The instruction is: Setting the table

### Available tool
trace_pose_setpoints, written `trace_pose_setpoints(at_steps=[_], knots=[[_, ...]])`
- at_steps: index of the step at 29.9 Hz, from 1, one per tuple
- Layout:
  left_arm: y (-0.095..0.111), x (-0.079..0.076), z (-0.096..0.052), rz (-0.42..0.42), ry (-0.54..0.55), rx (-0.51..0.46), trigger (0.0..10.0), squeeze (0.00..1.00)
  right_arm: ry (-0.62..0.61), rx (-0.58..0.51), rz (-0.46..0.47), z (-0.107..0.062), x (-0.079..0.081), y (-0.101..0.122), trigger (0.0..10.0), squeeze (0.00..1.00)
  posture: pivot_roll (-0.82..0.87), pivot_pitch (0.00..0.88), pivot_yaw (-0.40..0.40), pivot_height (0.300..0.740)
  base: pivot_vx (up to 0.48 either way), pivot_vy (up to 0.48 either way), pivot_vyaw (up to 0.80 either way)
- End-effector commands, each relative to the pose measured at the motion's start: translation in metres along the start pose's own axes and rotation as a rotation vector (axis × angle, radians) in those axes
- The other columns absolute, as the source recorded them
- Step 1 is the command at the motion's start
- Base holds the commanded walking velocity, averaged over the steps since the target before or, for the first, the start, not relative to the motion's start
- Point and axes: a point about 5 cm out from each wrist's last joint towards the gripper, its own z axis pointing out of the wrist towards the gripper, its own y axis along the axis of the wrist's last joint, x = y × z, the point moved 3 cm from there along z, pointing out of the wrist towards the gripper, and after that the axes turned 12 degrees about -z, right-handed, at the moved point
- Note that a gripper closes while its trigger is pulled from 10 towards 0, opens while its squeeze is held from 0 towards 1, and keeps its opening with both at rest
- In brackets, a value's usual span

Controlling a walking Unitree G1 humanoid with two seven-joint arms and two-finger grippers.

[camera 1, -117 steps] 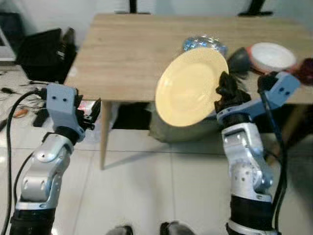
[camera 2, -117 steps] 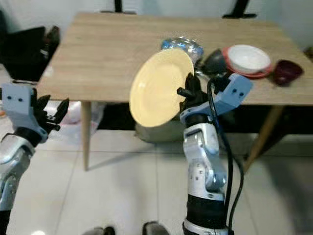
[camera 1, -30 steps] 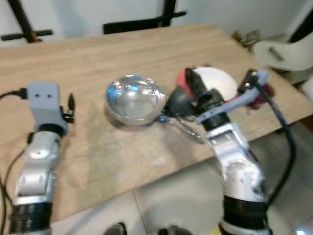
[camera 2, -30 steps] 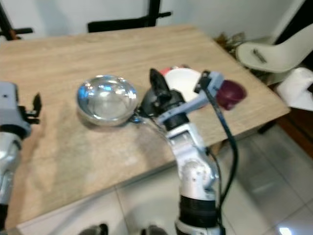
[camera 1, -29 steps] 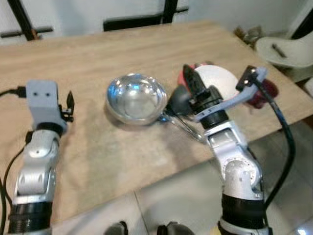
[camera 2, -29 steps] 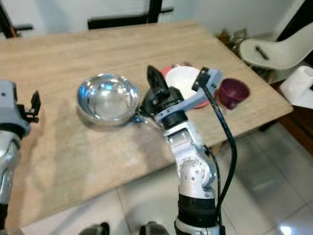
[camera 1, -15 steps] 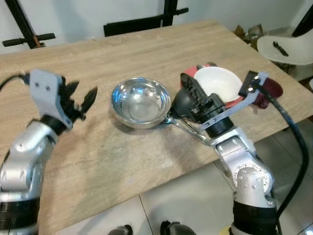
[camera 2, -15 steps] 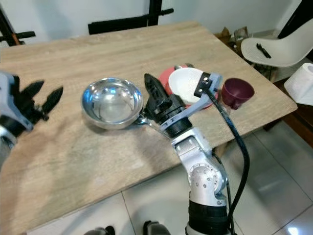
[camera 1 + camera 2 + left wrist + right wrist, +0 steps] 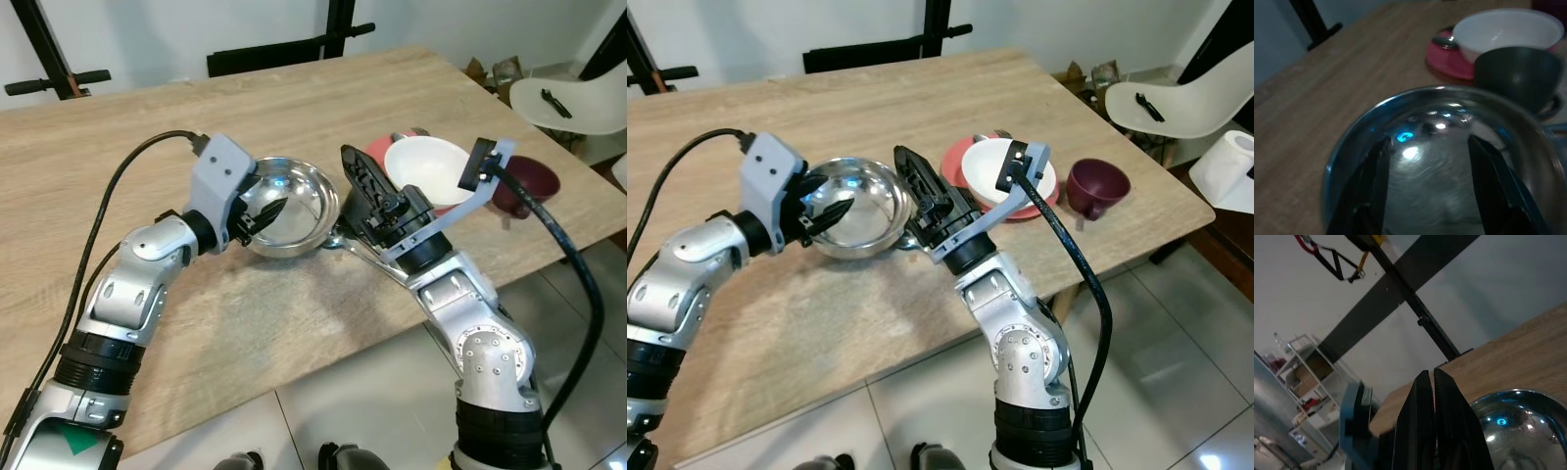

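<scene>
Polished steel catches the light: the steel bowl (image 9: 286,208) sits on the wooden counter (image 9: 118,127), shiny, shallow and empty. Our left hand (image 9: 263,217) is right over its near rim, fingers (image 9: 1373,183) parted and reaching down into the bowl without gripping anything.

Beyond the steel bowl, away from the left hand, stands a dark grey cup (image 9: 1518,73), just beside the bowl's rim. Past it a white bowl (image 9: 1011,166) rests on a red plate (image 9: 958,159), and further from the steel bowl again sits a maroon cup (image 9: 1096,186), near the counter's edge.

Our right hand (image 9: 918,186) hovers at the steel bowl's far rim, fingers pressed together and holding nothing.

We judge the step to be taking hold of the steel bowl. To do it well, we would set one finger inside the rim and one outside, then close firmly, since that slick, curved wall looks likely to slip. We should lift straight, keeping clear of the dark grey cup so close by.
</scene>
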Motion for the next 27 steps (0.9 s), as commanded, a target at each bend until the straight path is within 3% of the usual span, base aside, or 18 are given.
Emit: trace_pose_setpoints(at_steps=[1, 7, 11, 17, 18, 27], knots=[[-0.003, -0.005, 0.005, 0.028, -0.018, 0.013, 10.0, 0.0, -0.002, -0.001, 0.002, -0.001, 0.001, 0.0, 10.0, 0.0, -0.06, 0.091, 0.008, 0.74, 0.0, 0.0, 0.0], [-0.021, -0.003, 0.005, 0.055, -0.054, 0.13, 10.0, 0.0, 0.002, 0.003, 0.003, 0.0, 0.002, -0.002, 10.0, 0.0, -0.06, 0.092, 0.011, 0.74, 0.0, 0.0, 0.0], [-0.048, 0.005, -0.01, 0.102, -0.028, 0.24, 10.0, 0.0, 0.038, 0.022, 0.006, 0.005, 0.008, -0.004, 10.0, 0.0, -0.05, 0.104, 0.013, 0.74, 0.0, 0.0, 0.0], [-0.056, 0.018, -0.021, 0.176, 0.039, 0.293, 10.0, 0.0, 0.073, 0.047, 0.002, 0.007, 0.014, -0.008, 10.0, 0.0, -0.05, 0.107, -0.002, 0.74, 0.0, 0.0, 0.0], [-0.058, 0.025, -0.03, 0.241, 0.049, 0.341, 10.0, 0.0, 0.082, 0.057, 0.004, 0.007, 0.015, -0.009, 10.0, 0.0, -0.04, 0.109, -0.007, 0.74, 0.0, 0.0, 0.0], [-0.069, 0.028, -0.053, 0.234, 0.034, 0.415, 10.0, 0.0, 0.099, 0.057, 0.014, 0.01, 0.02, -0.011, 10.0, 0.0, -0.04, 0.116, 0.003, 0.74, 0.0, 0.0, 0.0]])
